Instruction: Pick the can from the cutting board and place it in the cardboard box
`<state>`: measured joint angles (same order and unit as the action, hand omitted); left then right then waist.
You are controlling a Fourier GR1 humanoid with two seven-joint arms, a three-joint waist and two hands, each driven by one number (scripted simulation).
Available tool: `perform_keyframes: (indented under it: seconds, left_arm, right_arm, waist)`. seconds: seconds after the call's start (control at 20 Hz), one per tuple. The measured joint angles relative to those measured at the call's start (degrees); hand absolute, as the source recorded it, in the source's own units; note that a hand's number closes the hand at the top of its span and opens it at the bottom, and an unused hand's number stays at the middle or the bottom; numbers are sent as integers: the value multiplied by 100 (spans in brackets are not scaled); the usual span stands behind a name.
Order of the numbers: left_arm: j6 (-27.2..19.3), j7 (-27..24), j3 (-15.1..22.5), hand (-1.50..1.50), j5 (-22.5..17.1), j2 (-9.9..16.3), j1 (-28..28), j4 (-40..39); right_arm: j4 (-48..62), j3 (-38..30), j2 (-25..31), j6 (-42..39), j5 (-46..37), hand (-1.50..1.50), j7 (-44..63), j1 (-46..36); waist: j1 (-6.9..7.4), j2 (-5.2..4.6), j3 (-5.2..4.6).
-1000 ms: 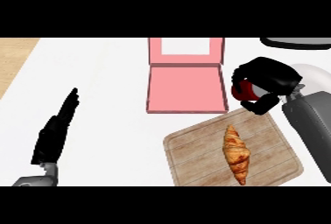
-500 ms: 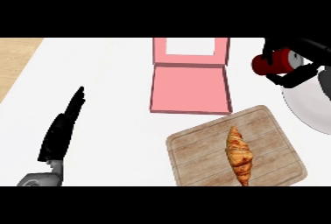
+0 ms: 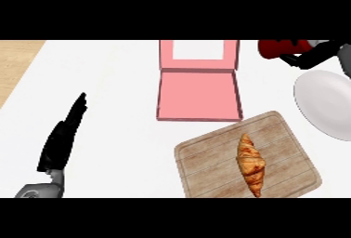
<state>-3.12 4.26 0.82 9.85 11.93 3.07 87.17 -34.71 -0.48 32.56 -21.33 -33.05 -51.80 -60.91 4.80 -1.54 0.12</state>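
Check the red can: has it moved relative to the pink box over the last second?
Yes. The red can, held in the right robot hand, has gone from beside the pink box's right wall up to near its lid's top-right corner.

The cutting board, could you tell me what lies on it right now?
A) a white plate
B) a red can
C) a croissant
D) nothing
C: only the croissant lies on the cutting board; the red can is up at the right robot hand.

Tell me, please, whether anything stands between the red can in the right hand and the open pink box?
Nothing visible does. The red can, held in the black right hand at the view's upper right, sits just right of the open pink cardboard box, with only bare white counter between.
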Motion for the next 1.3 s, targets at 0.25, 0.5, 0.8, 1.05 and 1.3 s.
perform_keyframes:
  seconds: [0.25,0.5,0.8,1.05,1.3]
  left_arm:
    - [-3,28,-37,0,-10,5,-60,30]
    - [-33,119,-71,0,0,-7,-48,75]
    - [-44,74,-93,0,30,-28,-55,14]
    - [-19,157,-148,0,1,-15,-111,111]
    - [-11,90,-179,0,19,-16,-226,147]
  right_arm:
    - [229,134,-207,-167,302,150,74,-479]
    - [467,353,-567,-234,385,150,279,-950]
    - [802,628,-1268,-178,294,150,639,-1423]
    - [995,901,-1954,-59,104,150,876,-1517]
    - [1270,1152,-2452,181,-226,150,980,-1485]
  waist:
    - [-85,46,-6]
    - [-162,72,-10]
    - [-215,84,-14]
    - [-259,101,-14]
    - [-275,103,-16]
